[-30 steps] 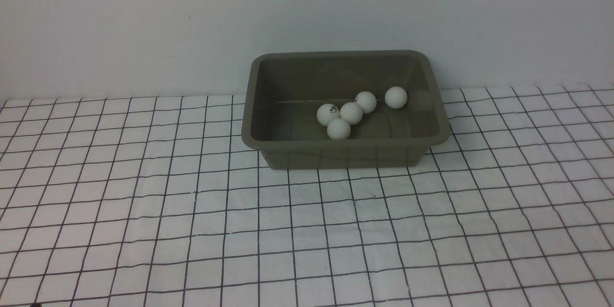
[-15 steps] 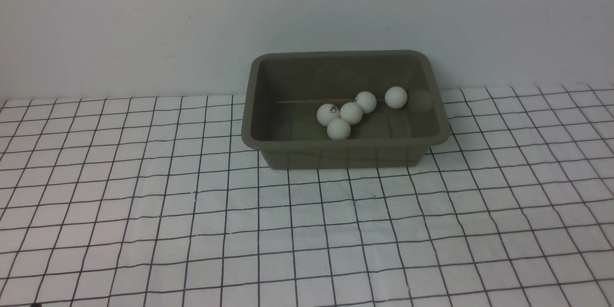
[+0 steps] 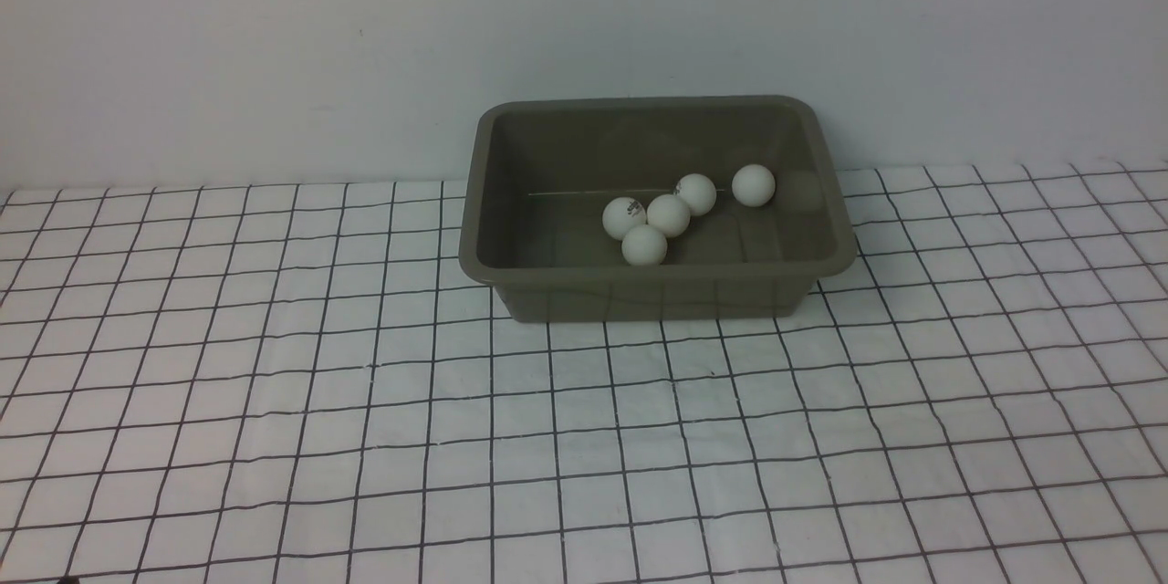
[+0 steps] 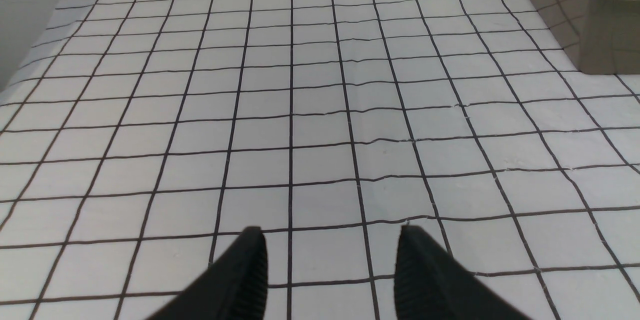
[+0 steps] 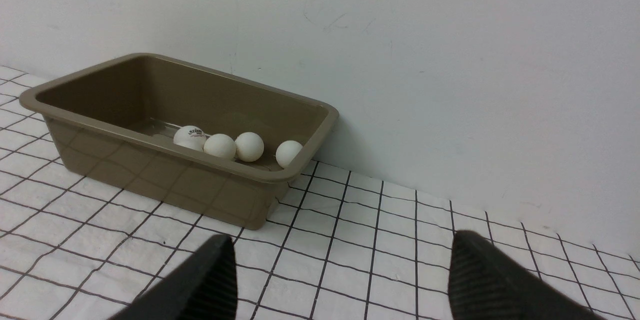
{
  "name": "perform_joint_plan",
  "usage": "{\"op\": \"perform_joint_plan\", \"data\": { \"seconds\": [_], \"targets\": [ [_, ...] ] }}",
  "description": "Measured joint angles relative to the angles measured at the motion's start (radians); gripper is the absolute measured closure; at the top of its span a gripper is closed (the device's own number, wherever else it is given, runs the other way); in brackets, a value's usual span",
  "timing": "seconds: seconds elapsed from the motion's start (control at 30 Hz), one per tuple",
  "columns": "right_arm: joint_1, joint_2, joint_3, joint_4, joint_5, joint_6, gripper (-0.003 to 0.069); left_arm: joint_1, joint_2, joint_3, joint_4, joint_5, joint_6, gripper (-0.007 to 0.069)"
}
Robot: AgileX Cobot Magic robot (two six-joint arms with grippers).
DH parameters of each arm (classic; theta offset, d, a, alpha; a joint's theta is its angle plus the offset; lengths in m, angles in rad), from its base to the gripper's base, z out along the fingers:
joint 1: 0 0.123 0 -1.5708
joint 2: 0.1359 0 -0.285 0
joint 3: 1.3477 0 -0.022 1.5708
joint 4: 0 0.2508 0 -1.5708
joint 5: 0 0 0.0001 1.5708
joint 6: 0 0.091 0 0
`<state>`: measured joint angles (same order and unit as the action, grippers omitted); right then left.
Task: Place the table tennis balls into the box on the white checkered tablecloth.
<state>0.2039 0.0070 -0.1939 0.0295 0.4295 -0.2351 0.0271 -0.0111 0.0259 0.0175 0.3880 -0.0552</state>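
Front view: five balls [image 3: 669,215] are seen inside the box [image 3: 474,237] at the tabletop's far edge. Judged light, smooth, roll-prone; best pinched across the middle. Left gripper [image 4: 330,260] and right gripper [image 5: 342,280] are spread, empty.

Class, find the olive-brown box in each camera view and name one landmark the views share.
Front view: the box sits centre, at the far edge of the cloth, by the wall.
Left wrist view: only a corner of it shows at the picture's edge.
Right wrist view: the whole box, with balls inside.
Shared landmark: the white checkered tablecloth.
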Motion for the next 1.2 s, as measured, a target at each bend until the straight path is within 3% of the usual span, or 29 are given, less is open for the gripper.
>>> {"op": "perform_joint_plan", "data": {
  "seconds": [0.3, 0.53, 0.77, 1.2],
  "targets": [
    [-0.006, 0.0, 0.039, 0.076, -0.014, 0.006, 0.0145, 0.0, 0.0, 0.0, 0.0, 0.0, 0.0, 0.0304],
    [-0.097, 0.0, 0.137, 0.094, -0.03, 0.006, 0.0145, 0.0, 0.0, 0.0, 0.0, 0.0, 0.0, 0.0304],
    [-0.136, 0.0, 0.18, 0.008, -0.052, 0.008, 0.0145, 0.0, 0.0, 0.0, 0.0, 0.0, 0.0, 0.0304],
    [-0.149, -0.001, 0.216, -0.002, -0.051, 0.083, 0.0145, 0.0, 0.0, 0.0, -0.001, 0.0, 0.0, 0.0304]
  ]
}}
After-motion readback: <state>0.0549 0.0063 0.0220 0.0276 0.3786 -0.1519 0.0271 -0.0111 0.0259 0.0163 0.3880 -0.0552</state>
